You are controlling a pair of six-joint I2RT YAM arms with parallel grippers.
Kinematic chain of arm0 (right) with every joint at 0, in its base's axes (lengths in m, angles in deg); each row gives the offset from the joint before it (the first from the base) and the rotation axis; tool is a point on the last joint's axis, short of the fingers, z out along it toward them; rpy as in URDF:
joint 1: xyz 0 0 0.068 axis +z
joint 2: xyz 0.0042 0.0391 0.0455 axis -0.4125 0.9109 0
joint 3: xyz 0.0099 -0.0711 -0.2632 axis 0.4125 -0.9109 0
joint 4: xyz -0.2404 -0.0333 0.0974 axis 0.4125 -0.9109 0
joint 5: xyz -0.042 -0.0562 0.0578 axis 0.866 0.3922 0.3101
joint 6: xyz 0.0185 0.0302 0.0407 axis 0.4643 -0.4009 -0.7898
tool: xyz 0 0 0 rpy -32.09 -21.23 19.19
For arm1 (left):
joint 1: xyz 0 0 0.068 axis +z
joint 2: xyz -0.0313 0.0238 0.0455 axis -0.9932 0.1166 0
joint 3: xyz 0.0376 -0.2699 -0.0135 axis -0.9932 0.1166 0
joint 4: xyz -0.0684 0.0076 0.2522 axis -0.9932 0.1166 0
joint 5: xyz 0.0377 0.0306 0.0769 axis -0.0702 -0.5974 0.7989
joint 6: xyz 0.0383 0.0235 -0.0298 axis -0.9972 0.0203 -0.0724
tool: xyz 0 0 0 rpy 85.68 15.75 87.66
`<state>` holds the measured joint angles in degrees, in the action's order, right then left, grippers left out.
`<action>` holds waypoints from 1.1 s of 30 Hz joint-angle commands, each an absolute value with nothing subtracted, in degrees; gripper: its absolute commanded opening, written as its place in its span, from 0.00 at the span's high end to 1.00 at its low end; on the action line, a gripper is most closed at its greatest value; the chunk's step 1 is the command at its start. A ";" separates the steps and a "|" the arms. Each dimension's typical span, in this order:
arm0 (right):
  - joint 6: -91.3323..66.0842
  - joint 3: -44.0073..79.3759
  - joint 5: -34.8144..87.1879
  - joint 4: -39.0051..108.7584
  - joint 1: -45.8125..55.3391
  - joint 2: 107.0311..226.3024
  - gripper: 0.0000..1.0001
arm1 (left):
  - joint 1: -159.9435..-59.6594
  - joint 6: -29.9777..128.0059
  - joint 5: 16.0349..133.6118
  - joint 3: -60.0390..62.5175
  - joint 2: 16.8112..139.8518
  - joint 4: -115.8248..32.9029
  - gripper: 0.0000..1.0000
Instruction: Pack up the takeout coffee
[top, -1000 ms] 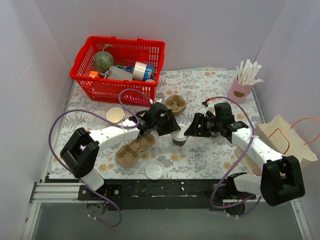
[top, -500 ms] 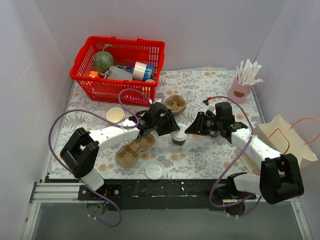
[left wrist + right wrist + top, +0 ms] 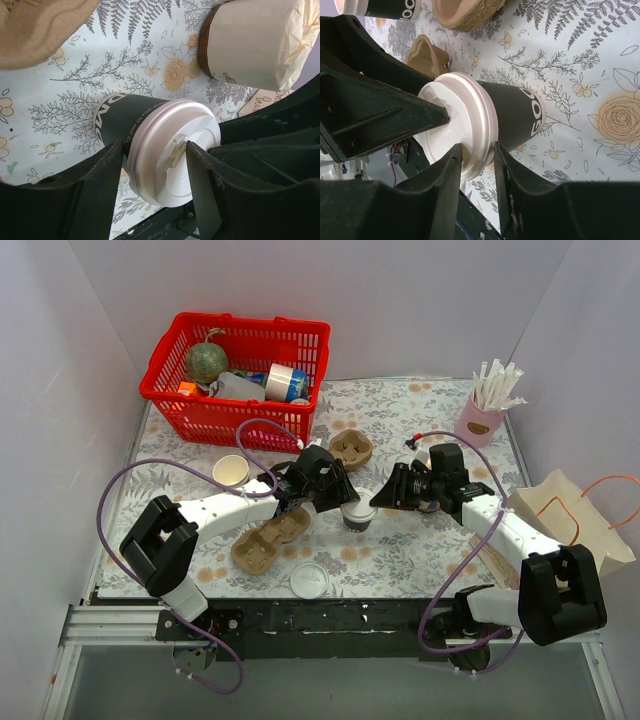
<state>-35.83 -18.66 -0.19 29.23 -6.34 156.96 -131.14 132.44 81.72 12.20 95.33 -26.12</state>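
Squarely gripped from both sides: takeout coffee [image 3: 357,517], upright on table [image 3: 400,552] beside pulp cup carrier [image 3: 268,538] (outside its wells). Left gripper [image 3: 155,150] clamped across lid [image 3: 455,110], right gripper [image 3: 476,150] pinching lid's rim. Straws [image 3: 495,385] in pink holder [image 3: 478,422]; tape roll [image 3: 280,380] in red basket [image 3: 220,422].

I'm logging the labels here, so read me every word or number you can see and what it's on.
"GOO": dark band of the takeout coffee.
"OO": second dark cup, top edge, right wrist view.
Other lettering on the takeout coffee, left wrist view: too partial and small to read.
"bea", cut off: pale strip.
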 commanded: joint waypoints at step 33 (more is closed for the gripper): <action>-38.33 -23.23 -5.37 35.74 -6.08 157.74 0.95 | -132.34 141.76 83.26 20.50 92.22 -25.56 0.49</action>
